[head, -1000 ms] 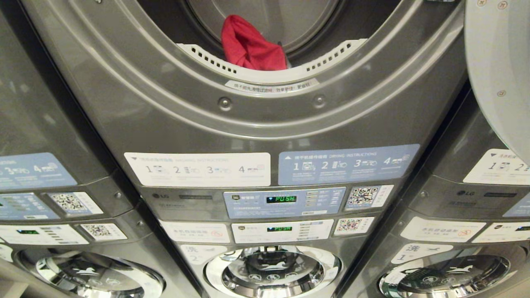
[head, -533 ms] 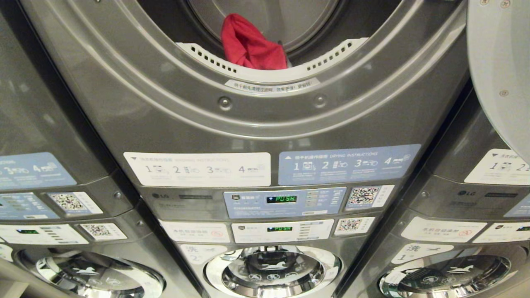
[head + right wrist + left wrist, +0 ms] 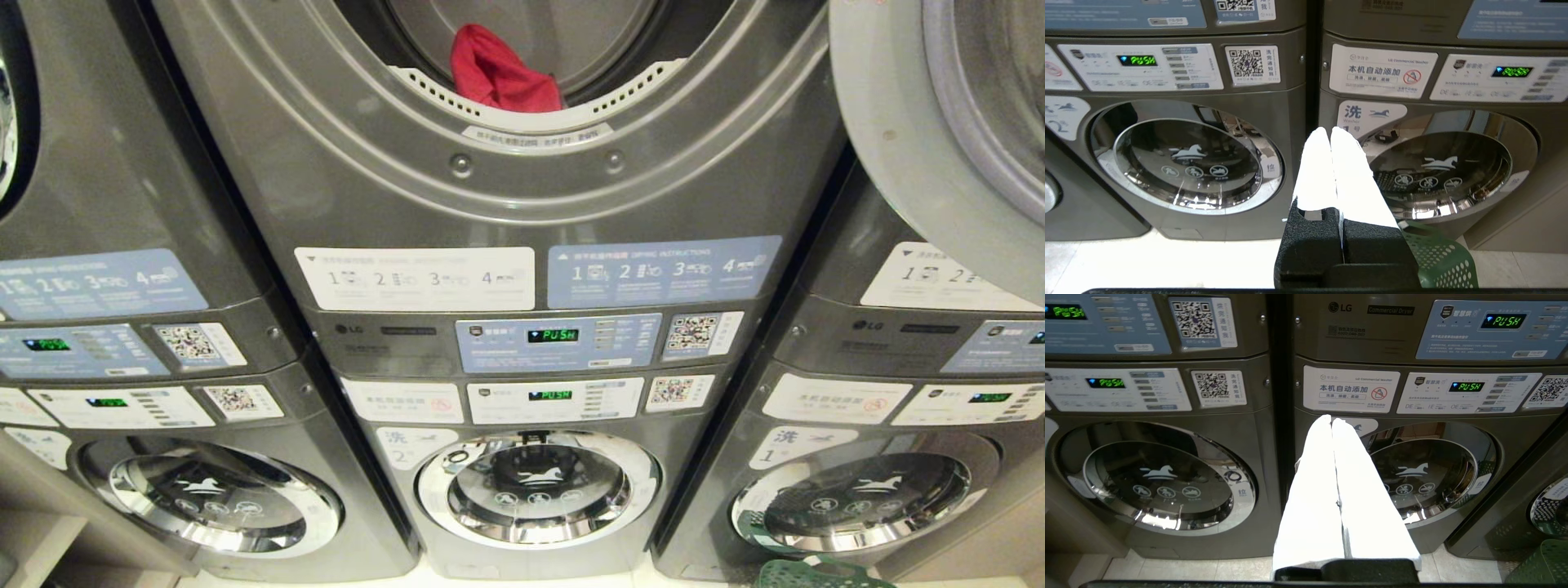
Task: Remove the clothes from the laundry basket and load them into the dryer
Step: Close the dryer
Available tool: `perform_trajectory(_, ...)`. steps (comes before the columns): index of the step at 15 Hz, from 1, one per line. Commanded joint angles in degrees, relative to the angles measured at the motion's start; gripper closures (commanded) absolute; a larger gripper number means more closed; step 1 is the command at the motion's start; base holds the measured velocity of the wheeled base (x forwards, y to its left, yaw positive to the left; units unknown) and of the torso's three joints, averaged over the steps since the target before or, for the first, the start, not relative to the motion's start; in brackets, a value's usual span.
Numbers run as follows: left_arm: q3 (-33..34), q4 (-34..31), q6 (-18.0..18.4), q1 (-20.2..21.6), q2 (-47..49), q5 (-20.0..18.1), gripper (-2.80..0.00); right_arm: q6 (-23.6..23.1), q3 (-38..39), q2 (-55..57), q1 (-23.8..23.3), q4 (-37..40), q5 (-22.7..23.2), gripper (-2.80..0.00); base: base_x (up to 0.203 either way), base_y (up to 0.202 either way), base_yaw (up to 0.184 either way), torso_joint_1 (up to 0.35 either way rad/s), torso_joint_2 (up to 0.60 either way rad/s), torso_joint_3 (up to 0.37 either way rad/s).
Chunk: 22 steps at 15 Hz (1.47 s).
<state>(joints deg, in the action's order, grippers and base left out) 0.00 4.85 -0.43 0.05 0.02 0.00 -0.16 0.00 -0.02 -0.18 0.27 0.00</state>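
Note:
A red garment (image 3: 498, 77) lies in the open dryer (image 3: 522, 126), just behind its white perforated rim. The dryer's round door (image 3: 922, 147) is swung open to the right. The green laundry basket (image 3: 816, 573) stands on the floor at the lower right; only its rim shows, and no clothes are visible in it. It also appears as a green basket (image 3: 1437, 257) beside my right gripper (image 3: 1329, 130), which is shut and empty. My left gripper (image 3: 1332, 421) is shut and empty, facing the lower washers. Neither gripper appears in the head view.
Three grey stacked machines stand side by side, with control panels (image 3: 559, 343) lit "PUSH". Shut chrome washer doors (image 3: 535, 490) sit below. Pale floor tiles (image 3: 1147, 261) run in front of the machines. A corner of the basket (image 3: 1541, 563) shows in the left wrist view.
The whole head view has shifted: the machines look smaller and sit higher in the picture, and the basket's rim has come into sight. The red garment stays in the dryer.

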Motion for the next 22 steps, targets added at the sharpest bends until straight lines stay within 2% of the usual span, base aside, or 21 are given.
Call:
perform_trajectory(1, 1.85, 0.07, -0.01, 0.04, -0.11, 0.00, 0.00, -0.02, 0.09, 0.02, 0.01, 0.00, 0.00, 0.00, -0.163, 0.000, -0.002, 0.002, 0.00, 0.002)
perform_trajectory(11, 1.85, 0.07, -0.01, 0.04, -0.11, 0.00, 0.00, -0.02, 0.09, 0.02, 0.01, 0.00, 0.00, 0.00, -0.009, -0.007, 0.000, 0.004, 0.00, 0.001)
perform_trajectory(22, 1.85, 0.07, -0.03, 0.04, -0.11, 0.00, 0.00, -0.01, 0.09, 0.02, 0.01, 0.00, 0.00, 0.00, 0.000, -0.188, -0.001, 0.002, 0.00, 0.004)
